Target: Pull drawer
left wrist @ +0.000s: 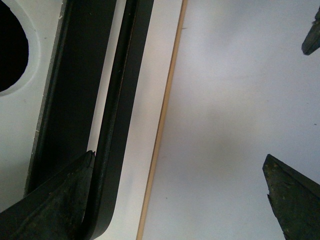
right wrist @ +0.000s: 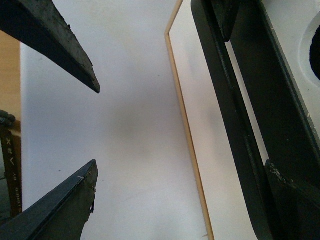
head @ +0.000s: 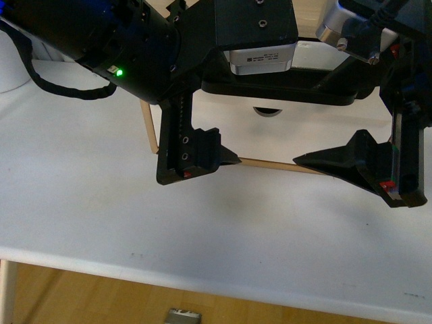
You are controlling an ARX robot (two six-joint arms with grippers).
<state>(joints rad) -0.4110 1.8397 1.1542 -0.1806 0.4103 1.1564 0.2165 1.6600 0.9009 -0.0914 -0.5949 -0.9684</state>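
The drawer's white front [head: 270, 135] faces me, with its black bar handle [head: 277, 94] and half-round notch [head: 268, 112] just under the arms. A light wood edge [head: 270, 164] runs below the front. My left gripper [left wrist: 177, 154] is open and straddles the handle [left wrist: 117, 125]: one finger [left wrist: 60, 200] sits behind the bar, the other [left wrist: 290, 200] out in front. My right gripper [right wrist: 180, 162] is open the same way around the handle [right wrist: 235, 125]. In the front view the two outer fingers [head: 202, 152] [head: 358, 169] point at each other; the inner ones are hidden.
The drawer unit stands on a white table [head: 101, 216] whose front edge runs along the bottom, with wood floor and a small object [head: 183, 315] below. A black cable [head: 61, 88] loops at the upper left beside a white object [head: 10, 74].
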